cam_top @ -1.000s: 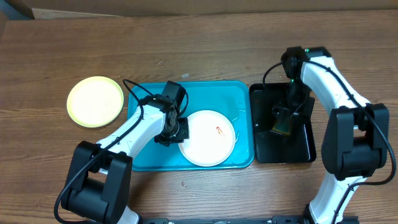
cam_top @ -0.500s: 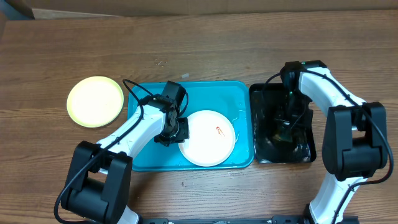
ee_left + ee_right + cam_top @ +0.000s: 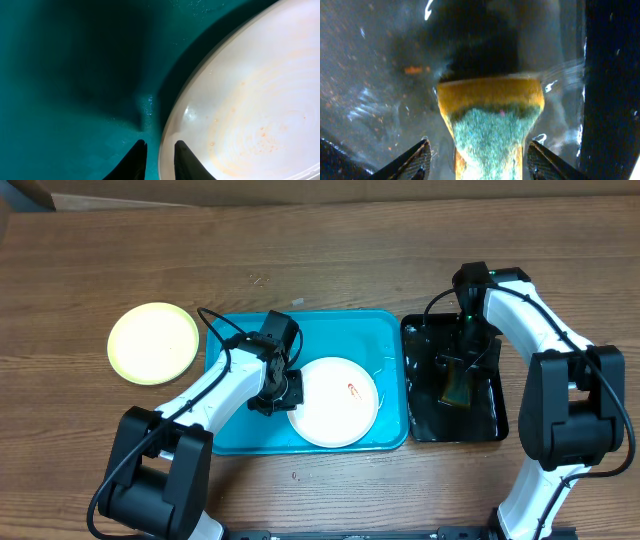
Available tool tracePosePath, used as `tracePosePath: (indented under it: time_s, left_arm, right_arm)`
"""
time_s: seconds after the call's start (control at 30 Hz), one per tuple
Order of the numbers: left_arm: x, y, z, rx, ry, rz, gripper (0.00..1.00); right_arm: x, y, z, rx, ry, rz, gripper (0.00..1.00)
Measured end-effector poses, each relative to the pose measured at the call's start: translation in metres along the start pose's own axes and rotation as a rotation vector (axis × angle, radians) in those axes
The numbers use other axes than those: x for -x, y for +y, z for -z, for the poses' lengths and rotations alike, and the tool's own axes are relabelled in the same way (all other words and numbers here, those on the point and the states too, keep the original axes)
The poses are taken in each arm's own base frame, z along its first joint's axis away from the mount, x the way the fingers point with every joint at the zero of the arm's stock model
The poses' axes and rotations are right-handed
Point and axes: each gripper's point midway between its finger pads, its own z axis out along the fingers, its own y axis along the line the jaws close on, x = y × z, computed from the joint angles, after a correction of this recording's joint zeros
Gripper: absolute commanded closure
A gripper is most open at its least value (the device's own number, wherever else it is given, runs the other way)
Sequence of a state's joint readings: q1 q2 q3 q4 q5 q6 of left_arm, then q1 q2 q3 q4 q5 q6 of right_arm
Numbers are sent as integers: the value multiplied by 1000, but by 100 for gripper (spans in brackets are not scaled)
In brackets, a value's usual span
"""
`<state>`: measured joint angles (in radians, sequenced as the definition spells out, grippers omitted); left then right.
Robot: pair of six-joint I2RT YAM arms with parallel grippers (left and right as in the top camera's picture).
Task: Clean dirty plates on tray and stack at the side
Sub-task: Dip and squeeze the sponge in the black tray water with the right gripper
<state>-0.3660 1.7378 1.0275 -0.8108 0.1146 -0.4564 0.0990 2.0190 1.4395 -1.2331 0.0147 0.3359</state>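
Observation:
A white plate (image 3: 335, 412) with a small red smear (image 3: 352, 389) lies in the turquoise tray (image 3: 340, 330). My left gripper (image 3: 283, 392) is partly open around the plate's left rim. In the left wrist view one finger rests on the plate (image 3: 250, 100), the other just outside it over the tray (image 3: 75, 75), around the left gripper (image 3: 159, 145). A pale yellow-green plate (image 3: 153, 342) sits on the table left of the tray. My right gripper (image 3: 477, 144) stands open around a yellow-and-green sponge (image 3: 490, 110), with a gap on each side.
The sponge (image 3: 456, 387) and right gripper (image 3: 462, 365) are inside a wet, glossy black tray (image 3: 495, 425) just right of the turquoise tray. Brown wooden table surrounds both trays.
The right gripper is now closing around the sponge in the black tray. The left gripper and white plate have not moved.

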Motion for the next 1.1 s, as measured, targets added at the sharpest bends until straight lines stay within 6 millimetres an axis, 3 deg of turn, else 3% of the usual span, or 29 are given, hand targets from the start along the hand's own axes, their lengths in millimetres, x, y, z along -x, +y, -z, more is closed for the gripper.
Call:
tracePosePath:
  time_s: [0.07, 0.13, 0.17, 0.2, 0.27, 0.3, 0.33, 0.37, 0.7, 0.87, 1.1]
  left_arm:
    - [0, 0, 0, 0, 0, 0, 78]
    - [0, 0, 0, 0, 0, 0, 78]
    - [0, 0, 0, 0, 0, 0, 78]
    - [0, 0, 0, 0, 0, 0, 78]
    - [0, 0, 0, -1, 0, 0, 78]
    - [0, 0, 0, -1, 0, 0, 78]
    - [0, 0, 0, -1, 0, 0, 78]
    - [0, 0, 0, 0, 0, 0, 78]
    - [0, 0, 0, 1, 1, 0, 78]
    - [0, 0, 0, 0, 0, 0, 76]
    - [6, -3, 0, -13, -26, -6, 72]
  right_arm:
    - [3, 1, -2, 3, -13, 7, 67]
    - [3, -1, -4, -5, -15, 7, 96]
    - [2, -2, -5, -8, -13, 4, 96]
    - [2, -2, -5, -9, -12, -1, 96]
    - [2, -2, -5, -11, -11, -3, 82]
    - [2, -2, -5, -11, -11, -6, 58]
    - [1, -2, -5, -11, -10, -7, 42]
    - [1, -2, -5, -12, -8, 0, 40]
    - [-6, -6, 0, -27, 25, 1, 52]
    - [-3, -4, -7, -19, 8, 1, 59]
    - [-7, -3, -10, -8, 20, 1, 55]
